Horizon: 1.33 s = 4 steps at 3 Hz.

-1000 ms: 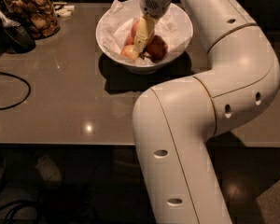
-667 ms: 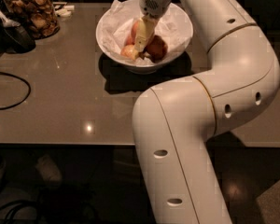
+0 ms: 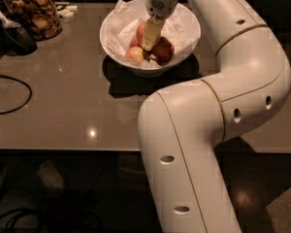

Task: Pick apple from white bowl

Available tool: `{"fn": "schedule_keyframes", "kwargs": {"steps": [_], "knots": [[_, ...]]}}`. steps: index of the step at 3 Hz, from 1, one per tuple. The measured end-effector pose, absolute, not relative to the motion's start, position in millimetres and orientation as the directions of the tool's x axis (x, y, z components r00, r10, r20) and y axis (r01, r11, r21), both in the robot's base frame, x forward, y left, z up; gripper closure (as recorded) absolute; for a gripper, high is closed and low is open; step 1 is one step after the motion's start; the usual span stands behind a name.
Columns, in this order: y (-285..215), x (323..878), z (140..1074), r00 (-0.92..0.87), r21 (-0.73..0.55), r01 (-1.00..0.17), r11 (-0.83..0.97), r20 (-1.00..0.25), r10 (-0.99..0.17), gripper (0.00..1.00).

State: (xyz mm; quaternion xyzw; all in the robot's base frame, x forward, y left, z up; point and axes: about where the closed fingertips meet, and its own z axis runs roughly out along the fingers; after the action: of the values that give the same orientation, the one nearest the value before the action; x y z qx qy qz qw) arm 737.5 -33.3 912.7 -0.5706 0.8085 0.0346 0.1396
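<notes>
The white bowl (image 3: 189, 38) stands on the table at the back, lined with crumpled white paper. It holds three apples. The reddish-orange apple (image 3: 139, 33) lies at the back left of the bowl, partly hidden by my gripper. A smaller yellow-green apple (image 3: 135, 54) lies in front of it and a darker red apple (image 3: 163, 50) to the right. My gripper (image 3: 148, 43) reaches straight down into the bowl from above, right against the reddish-orange apple and between it and the dark red one.
A glass jar of brown snacks (image 3: 34, 13) stands at the back left, with a dark object (image 3: 12, 35) beside it. A black cable (image 3: 9, 93) loops on the grey table (image 3: 77, 96) at the left. My arm (image 3: 223, 106) covers the table's right side.
</notes>
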Motion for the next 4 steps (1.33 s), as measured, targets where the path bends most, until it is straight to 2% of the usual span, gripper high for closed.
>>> {"fn": "schedule_keyframes", "kwargs": {"steps": [1,2,4], "knots": [[-33.3,737.5,912.7,-0.310,-0.103,-0.932,0.346,-0.265,-0.913,0.97],[-32.8,736.7,940.2,-0.263,-0.165,-0.931,0.324,-0.312,-0.913,1.00],[-43.2,674.2,1013.9,-0.089,-0.276,-0.934,0.226,-0.434,-0.896,1.00]]}}
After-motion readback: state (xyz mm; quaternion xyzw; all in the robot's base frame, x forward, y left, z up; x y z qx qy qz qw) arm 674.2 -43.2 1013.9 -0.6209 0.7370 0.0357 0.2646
